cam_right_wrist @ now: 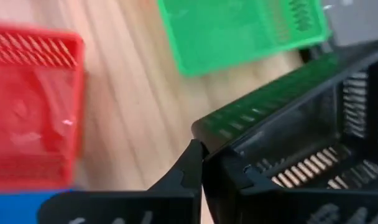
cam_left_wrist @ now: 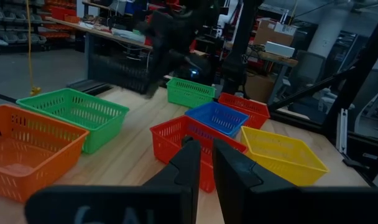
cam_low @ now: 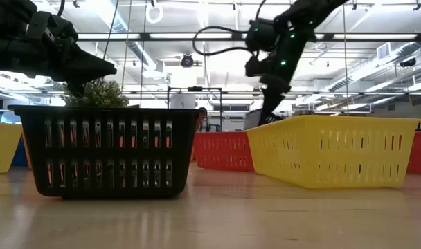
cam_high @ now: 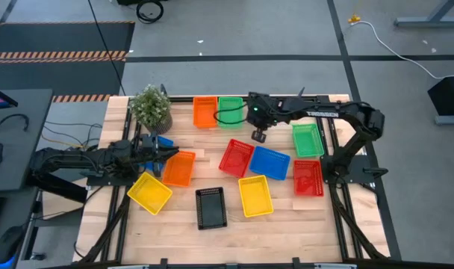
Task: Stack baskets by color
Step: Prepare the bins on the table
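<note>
Robotics lab or workshop: grey concrete floor [cam_high: 234, 30] with hazard-striped tape, exposed ceiling ducts [cam_low: 138, 52], stocked storage shelving [cam_left_wrist: 27, 18].

The plant [cam_high: 151, 106] stands at the upper left of the surface [cam_high: 287, 224]. To its right, the upper pair [cam_high: 205, 111] of baskets sits side by side. The centre pair [cam_high: 237, 158] touch. The right pair [cam_high: 307, 140] lies one below the other. The bottom pair [cam_high: 210, 207] lies side by side, with the lower-left pair [cam_high: 149, 193] beyond. Above centre, the right claw [cam_high: 258, 137] clamps the held basket [cam_right_wrist: 301, 143] by its rim.
</note>
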Robot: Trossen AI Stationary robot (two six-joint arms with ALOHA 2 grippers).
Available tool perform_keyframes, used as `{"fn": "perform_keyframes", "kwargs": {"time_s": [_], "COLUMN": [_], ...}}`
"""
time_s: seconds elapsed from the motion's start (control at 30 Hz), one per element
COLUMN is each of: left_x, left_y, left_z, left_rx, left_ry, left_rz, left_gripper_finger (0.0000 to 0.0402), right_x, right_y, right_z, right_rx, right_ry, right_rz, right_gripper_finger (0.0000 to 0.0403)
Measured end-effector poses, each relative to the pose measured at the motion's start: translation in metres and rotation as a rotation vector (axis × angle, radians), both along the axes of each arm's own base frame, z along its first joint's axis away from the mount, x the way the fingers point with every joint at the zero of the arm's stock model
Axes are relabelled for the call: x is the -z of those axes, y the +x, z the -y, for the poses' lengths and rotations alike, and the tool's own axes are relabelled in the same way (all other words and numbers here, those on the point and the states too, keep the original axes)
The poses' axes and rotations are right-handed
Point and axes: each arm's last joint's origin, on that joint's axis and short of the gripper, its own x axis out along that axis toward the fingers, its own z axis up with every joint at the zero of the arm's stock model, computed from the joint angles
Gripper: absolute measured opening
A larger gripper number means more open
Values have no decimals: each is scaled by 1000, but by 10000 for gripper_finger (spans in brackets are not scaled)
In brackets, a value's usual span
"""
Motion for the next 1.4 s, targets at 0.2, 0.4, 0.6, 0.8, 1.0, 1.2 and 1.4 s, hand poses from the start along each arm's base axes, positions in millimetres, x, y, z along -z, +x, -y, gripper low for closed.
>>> {"fn": "perform_keyframes", "kwargs": {"time_s": [0.2, 0.4, 0.6, 0.8, 1.0, 1.2, 1.4], "left_x": [0, 0, 0, 0, 1, 2, 4], "left_y": [0, 0, 0, 0, 0, 0, 0], "left_z": [0, 0, 0, 0, 0, 0, 0], "left_rx": [0, 0, 0, 0, 0, 0, 0], "left_ry": [-3, -1, -1, -2, -3, -11, -12], "left_rz": [5, 4, 3, -4, -5, -18, -38], "left_gripper_finger": [46, 45, 48, 42, 46, 46, 42], "right_x": [26, 44, 47, 49, 40, 8, -19], "right_y": [25, 50, 64, 68, 67, 56, 34], "right_z": [12, 26, 32, 29, 24, 20, 11], "right_rx": [89, 25, -57, -117, -164, -223, -202], "right_ry": [98, 48, 10, -66, -31, 69, 112], "right_rz": [-82, -164, -208, -258, -217, -101, -123], "right_gripper_finger": [13, 13, 20, 52, 100, 113, 112]}}
